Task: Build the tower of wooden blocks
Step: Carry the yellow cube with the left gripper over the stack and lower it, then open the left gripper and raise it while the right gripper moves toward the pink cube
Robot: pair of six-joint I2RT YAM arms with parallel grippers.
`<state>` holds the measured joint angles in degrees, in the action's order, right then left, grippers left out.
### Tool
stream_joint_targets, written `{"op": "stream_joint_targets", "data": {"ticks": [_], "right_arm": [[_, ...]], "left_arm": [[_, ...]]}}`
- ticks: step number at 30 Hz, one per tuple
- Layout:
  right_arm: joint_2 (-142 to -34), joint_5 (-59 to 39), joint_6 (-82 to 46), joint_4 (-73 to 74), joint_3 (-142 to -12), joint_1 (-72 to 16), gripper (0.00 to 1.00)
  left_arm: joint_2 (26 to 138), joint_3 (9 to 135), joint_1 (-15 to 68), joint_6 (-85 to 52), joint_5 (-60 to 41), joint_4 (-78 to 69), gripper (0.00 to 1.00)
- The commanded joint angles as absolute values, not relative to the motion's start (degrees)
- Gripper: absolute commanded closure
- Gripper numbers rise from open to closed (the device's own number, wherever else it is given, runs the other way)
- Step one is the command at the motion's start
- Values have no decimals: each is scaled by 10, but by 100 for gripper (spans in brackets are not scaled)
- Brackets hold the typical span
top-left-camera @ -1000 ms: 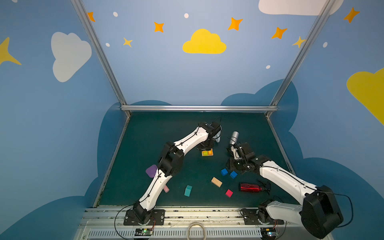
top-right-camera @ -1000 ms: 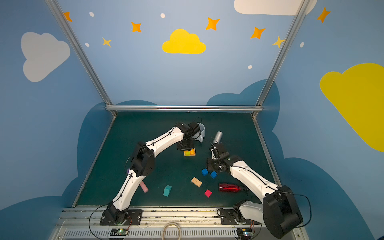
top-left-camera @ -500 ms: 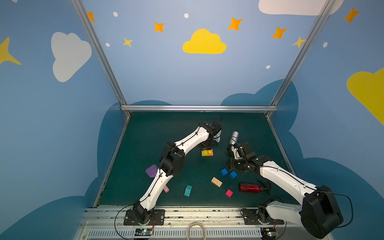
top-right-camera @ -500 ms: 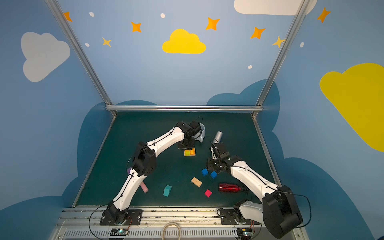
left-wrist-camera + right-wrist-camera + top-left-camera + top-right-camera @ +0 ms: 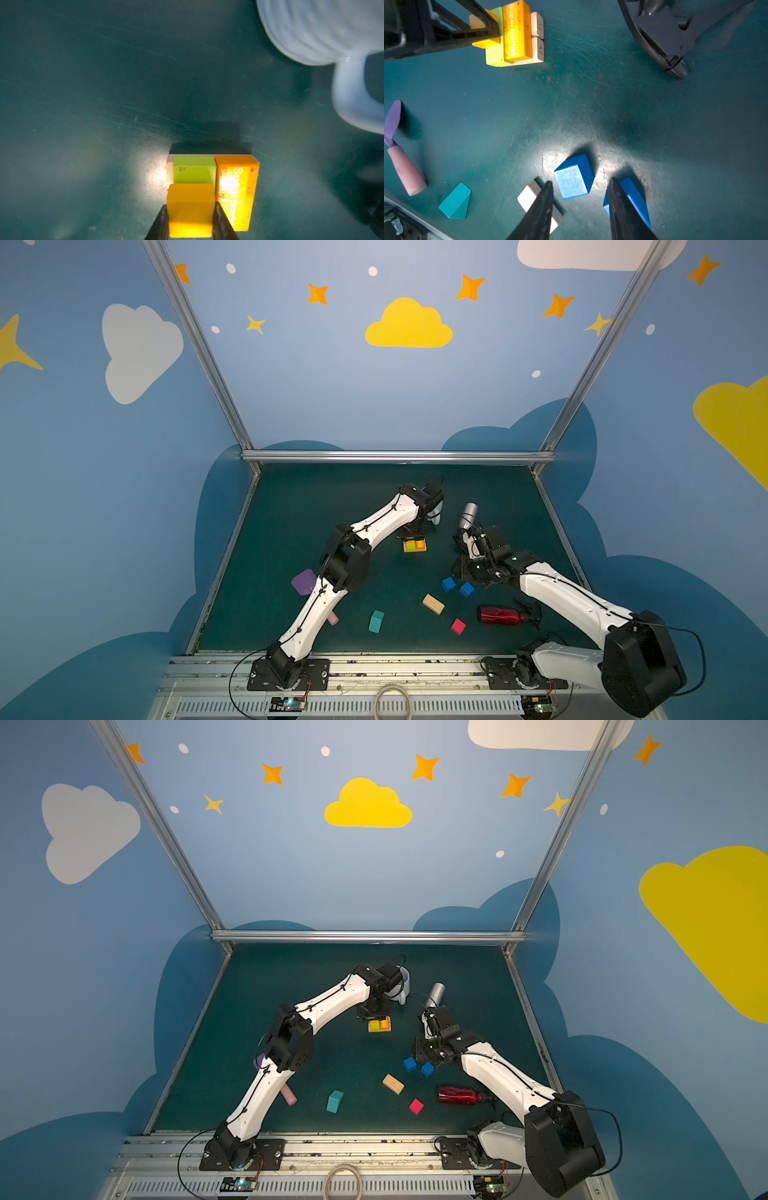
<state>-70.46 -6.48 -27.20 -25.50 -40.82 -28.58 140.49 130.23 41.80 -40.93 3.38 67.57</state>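
Blue walls (image 5: 374, 406) close the space on three sides, painted with a yellow cloud (image 5: 408, 325), a white cloud (image 5: 139, 350), orange stars (image 5: 318, 294) and pale dots. Darker blue cloud shapes (image 5: 515, 439) run along the foot of the walls. Aluminium posts (image 5: 199, 348) rise at the rear corners, joined by a crossbar (image 5: 395, 456). The bench (image 5: 332, 497) has a dark green top (finely scratched, as both wrist views show) with a bright patch of light (image 5: 560, 153) on it. A metal rail (image 5: 415, 670) edges its near side.

Left arm (image 5: 316, 614) and right arm (image 5: 569, 601) in white shells, blocky black joints (image 5: 347, 562), thin black cables (image 5: 700, 651) at the bases, black base plates (image 5: 318, 672) with silver screws, right gripper (image 5: 580, 181) with slim dark tapered fingers (image 5: 542, 207).
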Motion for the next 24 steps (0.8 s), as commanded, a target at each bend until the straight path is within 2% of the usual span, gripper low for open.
{"op": "stream_joint_targets", "data": {"ticks": [1, 16, 20, 24], "right_arm": [[-707, -68, -275, -251, -402, -284, 57], [-706, -71, -276, -250, -399, -281, 57], [-704, -71, -277, -251, -399, -280, 57], [-700, -73, -277, -254, -400, -280, 57]], "left_arm": [[1412, 1311, 419, -412, 34, 693, 67], [1409, 1313, 420, -413, 30, 690, 59], [1406, 1312, 420, -413, 28, 687, 48], [1398, 1311, 420, -413, 26, 683, 41]]}}
